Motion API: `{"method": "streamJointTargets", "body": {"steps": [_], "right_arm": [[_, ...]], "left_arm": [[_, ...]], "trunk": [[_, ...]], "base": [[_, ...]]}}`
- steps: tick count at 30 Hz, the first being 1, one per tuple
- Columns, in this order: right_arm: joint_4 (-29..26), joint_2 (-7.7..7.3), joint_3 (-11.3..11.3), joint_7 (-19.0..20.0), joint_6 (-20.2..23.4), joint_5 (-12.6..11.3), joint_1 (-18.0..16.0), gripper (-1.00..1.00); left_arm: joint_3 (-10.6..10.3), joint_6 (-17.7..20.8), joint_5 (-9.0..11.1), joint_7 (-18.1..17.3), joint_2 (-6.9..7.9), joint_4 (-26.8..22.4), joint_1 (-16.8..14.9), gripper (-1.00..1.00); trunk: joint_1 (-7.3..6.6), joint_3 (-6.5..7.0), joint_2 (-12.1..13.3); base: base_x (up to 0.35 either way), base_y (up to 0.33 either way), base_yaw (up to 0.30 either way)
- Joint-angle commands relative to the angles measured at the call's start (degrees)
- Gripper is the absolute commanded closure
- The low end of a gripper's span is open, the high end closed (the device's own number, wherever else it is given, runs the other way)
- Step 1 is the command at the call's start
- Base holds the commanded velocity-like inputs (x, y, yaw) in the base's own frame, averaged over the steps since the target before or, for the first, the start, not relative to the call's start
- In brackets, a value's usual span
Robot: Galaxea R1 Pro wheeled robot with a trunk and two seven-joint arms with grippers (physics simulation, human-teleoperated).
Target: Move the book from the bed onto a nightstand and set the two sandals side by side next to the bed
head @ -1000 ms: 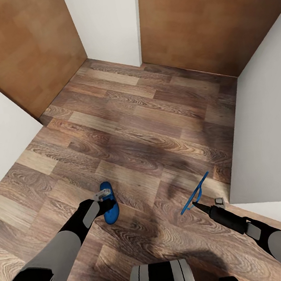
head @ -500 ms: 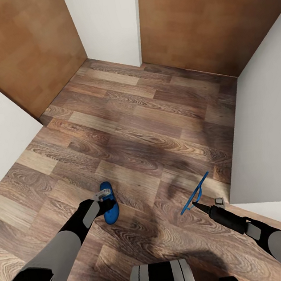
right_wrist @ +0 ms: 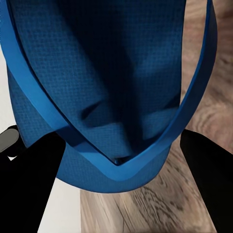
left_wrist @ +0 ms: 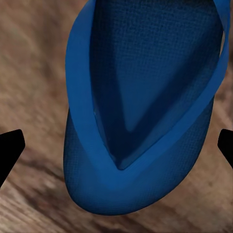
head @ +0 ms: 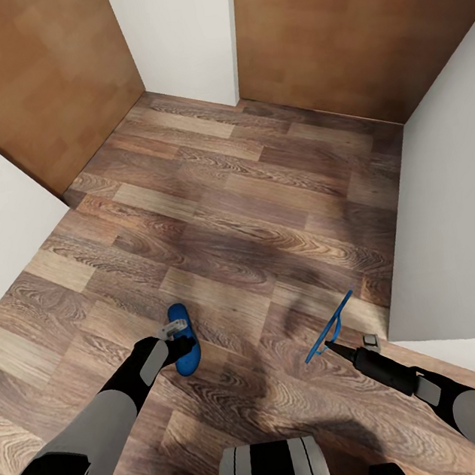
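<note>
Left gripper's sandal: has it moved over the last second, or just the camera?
No. The sandal keeps its place on the floor; the sandal, floor and walls slid slightly together in the picture, so the camera moved.

A home hallway: wood-plank floor (head: 249, 213), white walls (head: 180, 33), brown wooden doors (head: 38, 77)

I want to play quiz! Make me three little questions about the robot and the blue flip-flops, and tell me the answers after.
1. True or false: each gripper carries one blue sandal.
2. What is the floor made of: A) carpet, B) wood planks, C) tiles?
3. Which sandal shows as a thin edge in the head view?

Key:
1. False. The left gripper is open over the left sandal, and the right gripper holds the right sandal.
2. B.
3. The right sandal. The left sandal shows its broad blue face.
</note>
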State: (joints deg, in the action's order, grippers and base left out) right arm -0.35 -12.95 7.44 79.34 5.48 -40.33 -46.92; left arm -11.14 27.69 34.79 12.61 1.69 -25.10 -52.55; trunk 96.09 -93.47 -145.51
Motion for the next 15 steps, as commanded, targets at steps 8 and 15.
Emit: {"method": "streamJointTargets", "body": {"steps": [8, 15], "right_arm": [[0.0, 0.02, 0.5, 0.2, 0.6, -0.6, 0.0, 1.0], [0.0, 0.03, 0.5, 0.2, 0.6, -0.5, 0.0, 1.0]], "left_arm": [[-0.5, 0.2, 0.6, 0.5, 0.07, -0.1, 0.0, -1.0], [-0.5, 0.2, 0.6, 0.6, 0.07, -0.1, 0.0, -1.0]], "trunk": [[-0.01, -0.03, 0.0], [-0.01, -0.03, 0.0]], "base": [[0.0, 0.0, 0.0], [0.0, 0.0, 0.0]]}}
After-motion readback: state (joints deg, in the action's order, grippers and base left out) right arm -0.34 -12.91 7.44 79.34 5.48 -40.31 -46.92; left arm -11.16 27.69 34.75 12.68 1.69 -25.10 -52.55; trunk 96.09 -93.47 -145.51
